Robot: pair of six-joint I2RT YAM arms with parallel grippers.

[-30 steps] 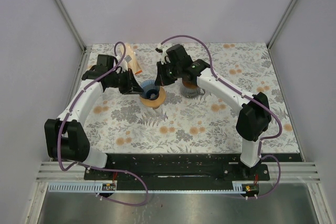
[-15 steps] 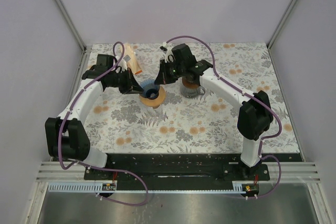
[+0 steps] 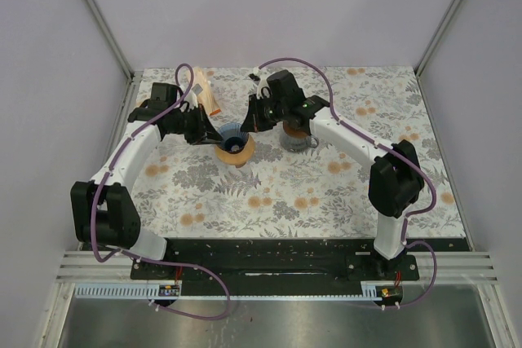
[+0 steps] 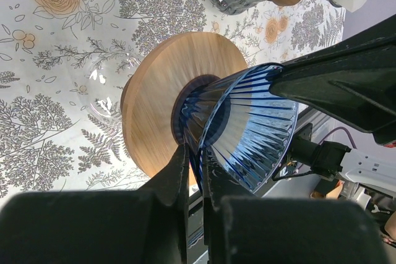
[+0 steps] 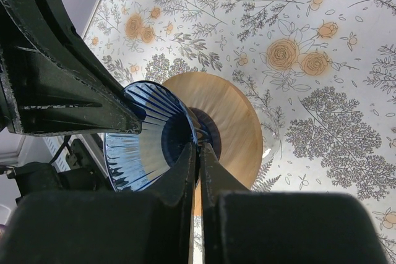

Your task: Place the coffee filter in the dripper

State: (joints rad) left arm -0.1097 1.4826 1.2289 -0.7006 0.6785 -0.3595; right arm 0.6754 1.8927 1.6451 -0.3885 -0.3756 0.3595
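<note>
**Top external view.** The dripper (image 3: pixel 233 139), a blue ribbed glass cone, sits in a round wooden collar on top of a clear glass vessel on the floral-print table (image 3: pixel 326 189), left of centre and toward the far edge. Both arms converge on it. The left gripper (image 3: pixel 210 135) meets the cone from the left, and the right gripper (image 3: pixel 248 125) comes in from the upper right. A glass carafe (image 3: pixel 298 141) stands just right of the dripper. An orange-and-white packet (image 3: pixel 210 97) lies behind the dripper, near the far edge.

**Left wrist view.** The left gripper (image 4: pixel 195 156) is closed almost fully. Only a narrow slot separates its fingers, and the rim of the dripper (image 4: pixel 247 134) sits in that slot, so the rim is pinched. The wooden collar (image 4: pixel 158 100) lies behind the cone. The right gripper's dark finger reaches the opposite side of the rim.

**Right wrist view.** The right gripper (image 5: pixel 199 148) is fully closed, finger against finger. Its tips are at the mouth of the dripper (image 5: pixel 145 149), close to the centre hole. It cannot be told whether paper is held between them. The inside of the cone shows pale between the blue ribs. Whether that is the coffee filter cannot be told, and the filter cannot be located with certainty in any view.
</note>
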